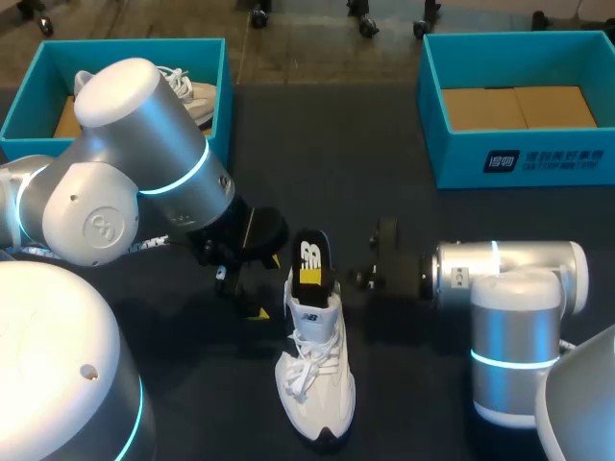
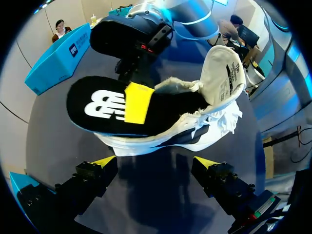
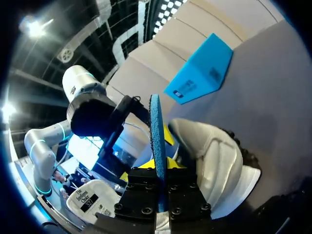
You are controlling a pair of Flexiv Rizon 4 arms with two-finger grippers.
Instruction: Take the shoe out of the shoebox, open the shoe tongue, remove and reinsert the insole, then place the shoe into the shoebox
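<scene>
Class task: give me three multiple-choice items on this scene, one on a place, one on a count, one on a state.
1. The shoe with the raised insole lies: A on the table; B in a shoebox; C in a gripper.
2. Blue shoeboxes on the table: A one; B two; C three.
3. The left gripper is: A open; B shut on the shoe; C shut on the insole.
Answers: A, its sole rests on the dark top; B, one at each far corner; A, its tips stand apart, short of the shoe.
</scene>
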